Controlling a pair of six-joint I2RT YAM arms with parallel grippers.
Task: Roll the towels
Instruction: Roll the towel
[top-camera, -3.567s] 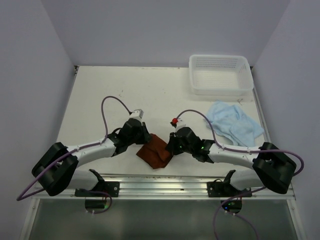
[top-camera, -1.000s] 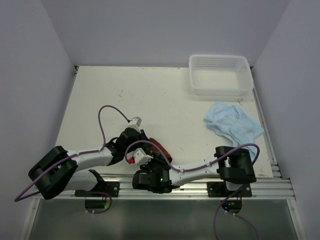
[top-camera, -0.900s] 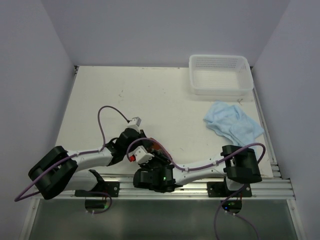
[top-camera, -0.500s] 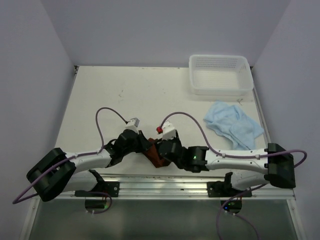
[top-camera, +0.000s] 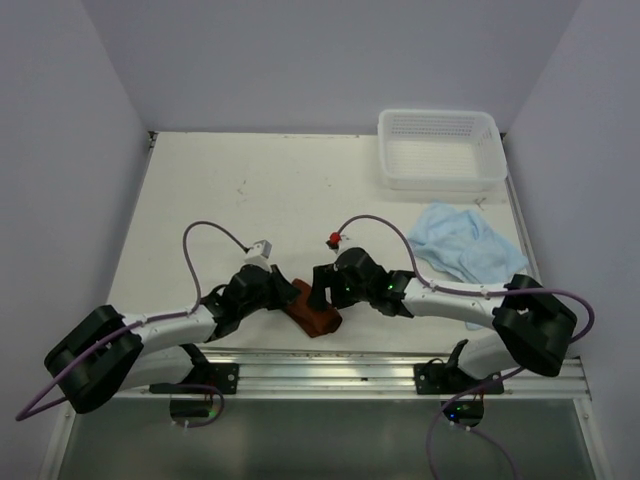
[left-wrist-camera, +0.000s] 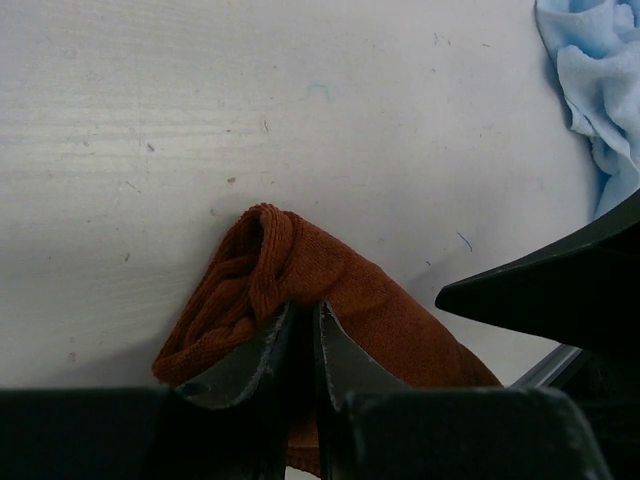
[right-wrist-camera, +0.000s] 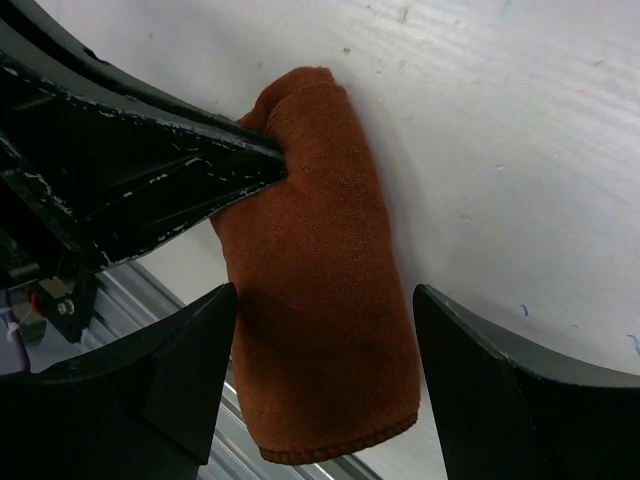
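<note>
The rust brown-red towel (top-camera: 313, 313) lies rolled into a short bundle near the table's front edge. My left gripper (top-camera: 289, 297) is at its left end, jaws almost together and pinching a fold of the rust towel (left-wrist-camera: 300, 265). My right gripper (top-camera: 319, 291) hovers over the roll's right side. Its fingers stand wide apart on either side of the rust towel (right-wrist-camera: 320, 300) without touching it. The light blue towel (top-camera: 466, 246) lies crumpled and flat at the right, below the basket, and its edge shows in the left wrist view (left-wrist-camera: 600, 90).
A white mesh basket (top-camera: 440, 150) stands at the back right corner. A metal rail (top-camera: 330, 365) runs along the near edge, just in front of the rust roll. Walls close in the table on the left, right and back.
The right arm has swung from low by the front rail up to the roll's right side, and its jaws have spread open. The left gripper has kept its pinch and shifted slightly.
</note>
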